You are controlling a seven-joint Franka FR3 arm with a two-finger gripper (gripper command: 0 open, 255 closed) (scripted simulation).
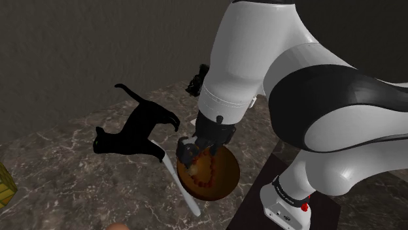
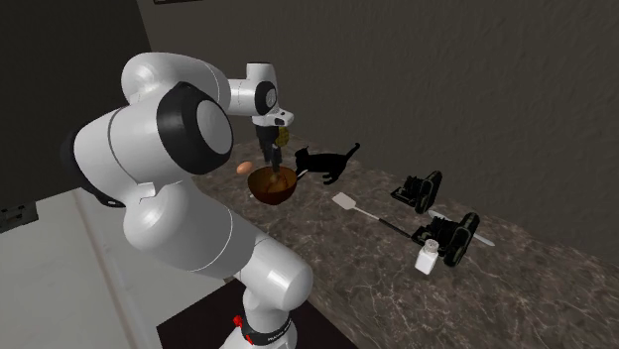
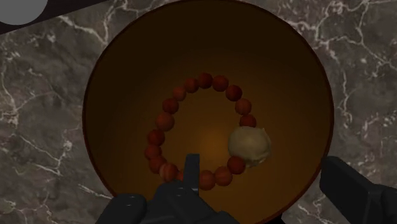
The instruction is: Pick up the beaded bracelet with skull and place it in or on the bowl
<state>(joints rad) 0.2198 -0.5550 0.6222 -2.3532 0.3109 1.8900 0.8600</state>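
Note:
The bracelet is a ring of red-brown beads with a pale skull bead, and it lies inside the brown bowl. My black gripper hangs just above the bowl, open, its fingers apart, one over the beads and none clasping them. From the shoulder view the gripper sits over the bowl's far edge with the bracelet below it. In the second exterior view the gripper points down into the bowl.
A black cat figurine stands close beside the bowl, and a white knife lies against the bowl's side. Farther along the marble counter sit two black items and a white bottle, and a small orange object sits near the bowl.

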